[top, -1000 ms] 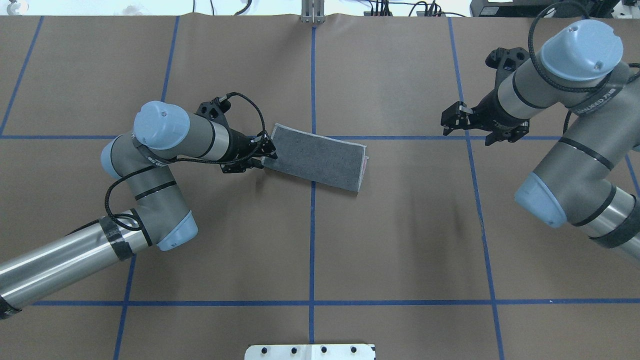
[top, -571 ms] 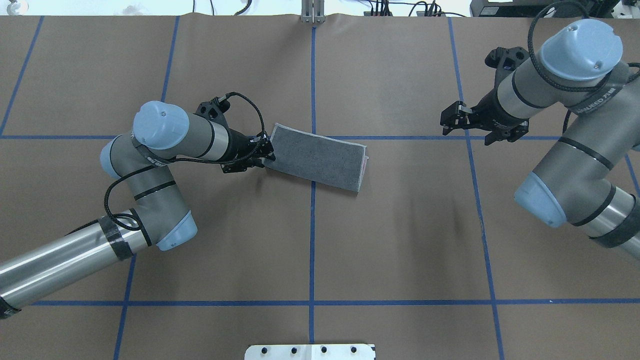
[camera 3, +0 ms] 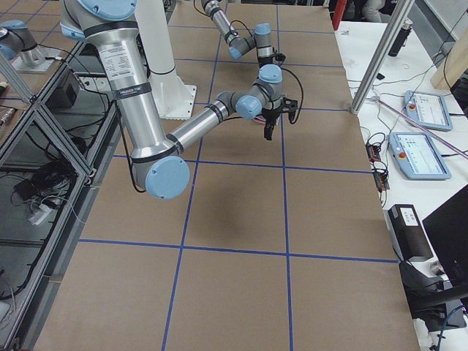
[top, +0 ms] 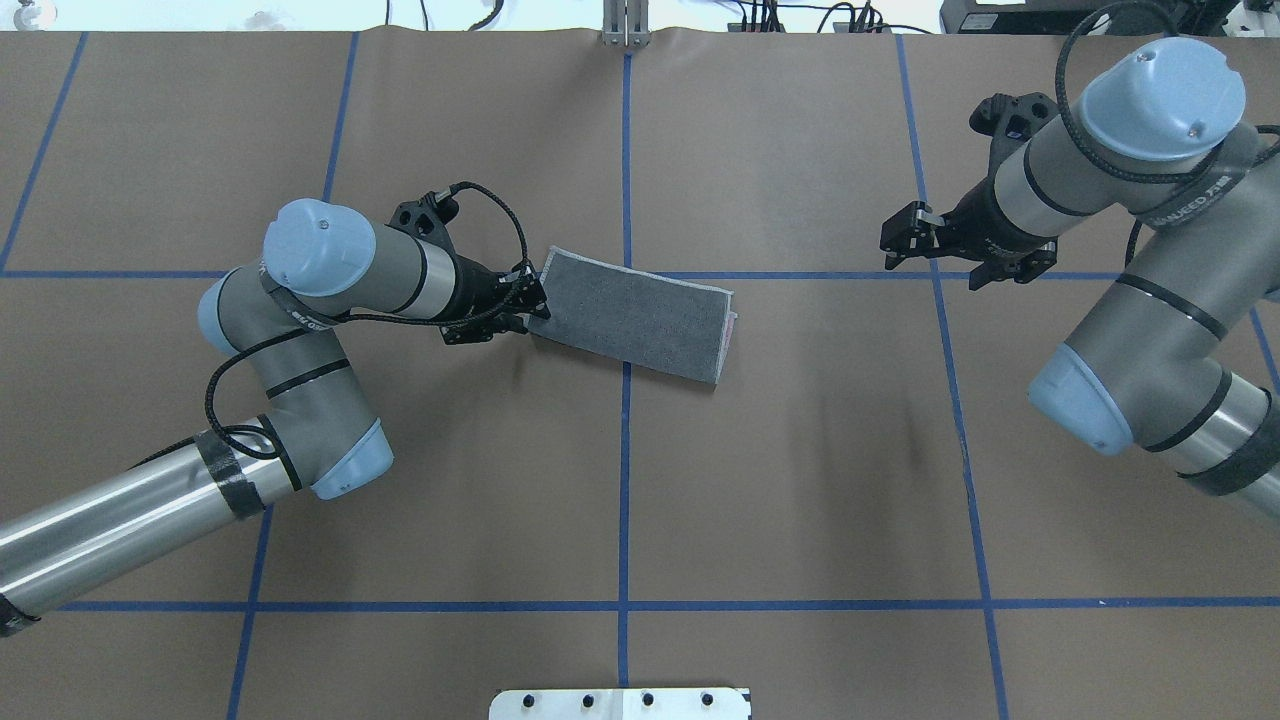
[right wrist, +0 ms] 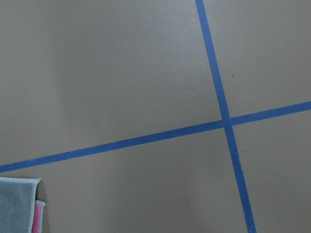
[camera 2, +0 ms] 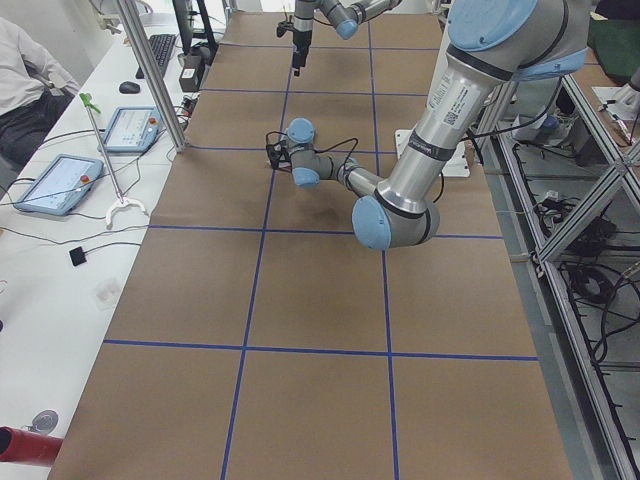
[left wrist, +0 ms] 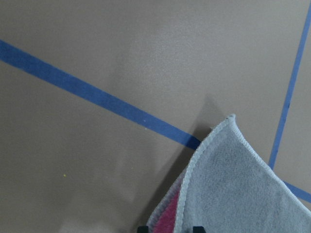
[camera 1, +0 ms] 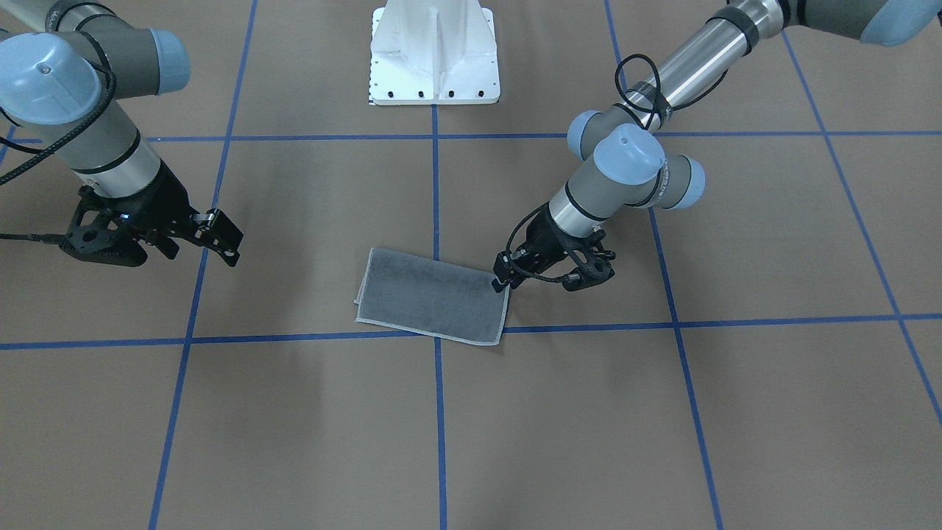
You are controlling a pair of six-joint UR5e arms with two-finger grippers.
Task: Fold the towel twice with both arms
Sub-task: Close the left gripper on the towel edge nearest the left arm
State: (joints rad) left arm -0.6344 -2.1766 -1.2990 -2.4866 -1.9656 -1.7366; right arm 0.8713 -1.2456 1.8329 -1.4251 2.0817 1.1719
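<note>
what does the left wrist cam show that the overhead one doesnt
Left wrist only: close up, a pink layer peeking from under the towel's grey corner. Overhead only: the left gripper at that corner, the right gripper open and well clear, the whole folded towel. Both: grey face up, blue tape lines on brown table.

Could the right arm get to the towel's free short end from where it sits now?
Probably yes: only bare table lies between the open right claw and the towel; nothing blocks it.
</note>
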